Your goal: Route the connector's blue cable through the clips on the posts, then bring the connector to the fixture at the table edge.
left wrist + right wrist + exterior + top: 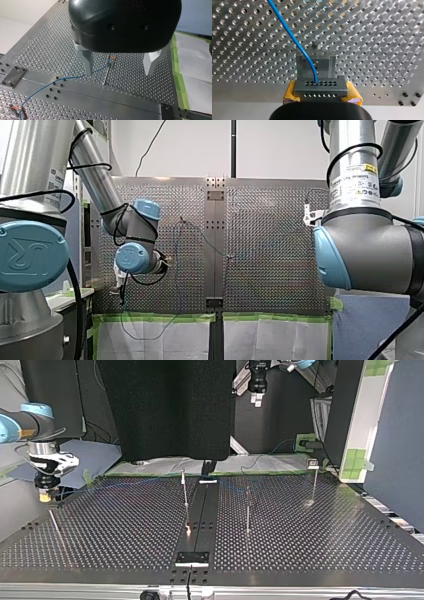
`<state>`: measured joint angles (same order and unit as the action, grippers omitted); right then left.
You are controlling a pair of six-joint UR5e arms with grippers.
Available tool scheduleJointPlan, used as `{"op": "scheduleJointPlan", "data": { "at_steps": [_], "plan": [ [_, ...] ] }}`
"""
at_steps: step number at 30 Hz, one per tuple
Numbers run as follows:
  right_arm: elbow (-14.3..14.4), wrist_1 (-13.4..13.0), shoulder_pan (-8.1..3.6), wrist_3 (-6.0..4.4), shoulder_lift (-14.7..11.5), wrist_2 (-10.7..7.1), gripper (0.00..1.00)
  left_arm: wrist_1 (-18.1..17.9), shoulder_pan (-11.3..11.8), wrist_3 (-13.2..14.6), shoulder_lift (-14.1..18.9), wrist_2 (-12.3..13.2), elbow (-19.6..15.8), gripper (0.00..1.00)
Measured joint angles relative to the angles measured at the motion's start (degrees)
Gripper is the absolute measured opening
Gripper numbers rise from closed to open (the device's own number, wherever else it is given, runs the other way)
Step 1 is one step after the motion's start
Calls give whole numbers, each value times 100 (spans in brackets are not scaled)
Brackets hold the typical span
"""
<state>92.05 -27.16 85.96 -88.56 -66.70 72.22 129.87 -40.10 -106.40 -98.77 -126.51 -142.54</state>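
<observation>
The perforated table [374, 37] is carrying everything. My right gripper [321, 91] is clenching the grey connector [319, 86] between its yellow pads [290, 94], holding it just beside the metal fixture [315, 66] near the table edge. The blue cable [292, 37] is running out of the connector, past the fixture and off across the table. Well apart from the fixture, my left gripper [118, 73] is hanging released. Its metal fingers [87, 61] are standing wide on either side of a post [107, 73], and the cable is reaching the clip [112, 58] on that post.

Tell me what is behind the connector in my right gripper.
Just behind the connector stands a U-shaped metal fixture on the perforated table. The blue cable crosses it. The connector covers the fixture's near edge, so contact cannot be seen.
</observation>
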Motion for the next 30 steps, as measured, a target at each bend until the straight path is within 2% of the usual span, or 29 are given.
{"op": "scheduleJointPlan", "data": {
  "at_steps": [4, 14, 20, 30],
  "plan": [
    [-20, -7, -63, -5, 8, -177, 0, 13, 0, 11, 1, -1, 1, 100],
    [-90, -49, -168, -111, 94, -648, 0, 14, 67, 22, -1, -1, 7, 100],
    [-125, -30, -206, -99, 214, -914, 0, 56, 123, 82, -3, -1, 3, 100],
    [-174, -16, -234, -116, 244, -1402, 0, 59, 180, 111, 0, 5, 3, 100]
  ]
}}
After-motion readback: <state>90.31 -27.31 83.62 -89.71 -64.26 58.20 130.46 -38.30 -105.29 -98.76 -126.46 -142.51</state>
